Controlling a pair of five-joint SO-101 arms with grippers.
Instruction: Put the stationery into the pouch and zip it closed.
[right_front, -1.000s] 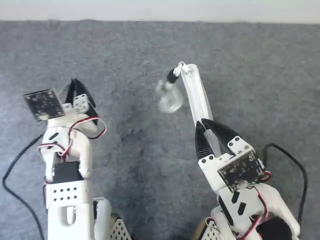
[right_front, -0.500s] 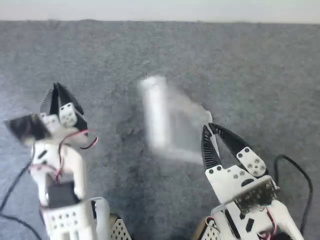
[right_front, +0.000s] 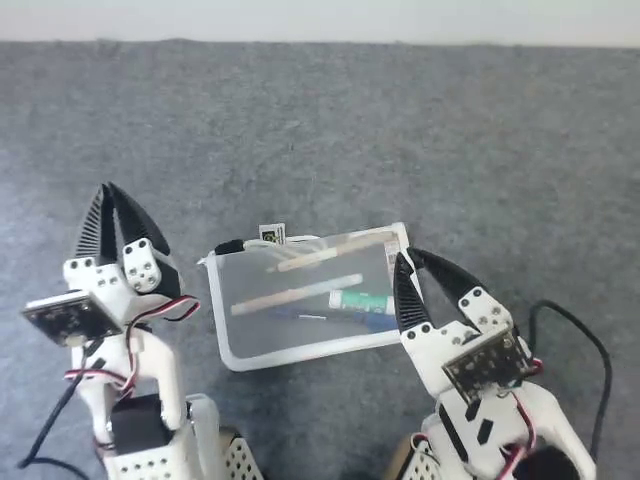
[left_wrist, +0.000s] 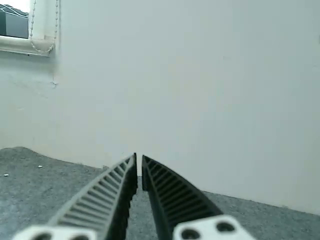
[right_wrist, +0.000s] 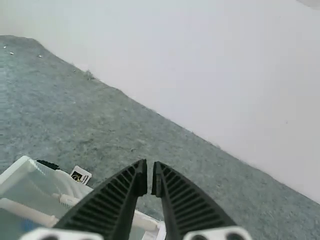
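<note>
The left gripper (right_front: 106, 190) is sitting over the grey carpet (right_front: 320, 110). Its two ribbed black fingers (left_wrist: 105, 197) are lying almost tip to tip with only a thin slit between them, and nothing is sitting in that slit. In the left wrist view the left gripper (left_wrist: 139, 159) is pointing toward a pale wall (left_wrist: 200, 75), with carpet passing under the tips.

Well off to the inner side of those fingers, toward the other arm, the clear pouch (right_front: 280, 342) is lying flat on the carpet. The stationery (right_front: 300, 288) is showing through its wall: two long pale sticks and a shorter blue-green piece (right_front: 362, 300), all lying lengthwise inside. A small black zip pull (right_front: 228, 246) is sitting at the pouch end nearer the left fingers, and a little white tag (right_front: 272, 235) is sticking out just beside it. Whether the zip is fully drawn is not clear.

The right gripper (right_front: 402, 257) is hanging at the pouch's other end, its fingertips overlapping that edge in the high view; whether they are touching it cannot be told. Its fingers (right_wrist: 107, 202) are pressing nearly together and gripping nothing. In the right wrist view the right gripper (right_wrist: 149, 164) is pointing over the carpet, with the pouch (right_wrist: 22, 175), zip pull (right_wrist: 47, 164) and tag (right_wrist: 80, 176) lying beside and below one finger.
</note>
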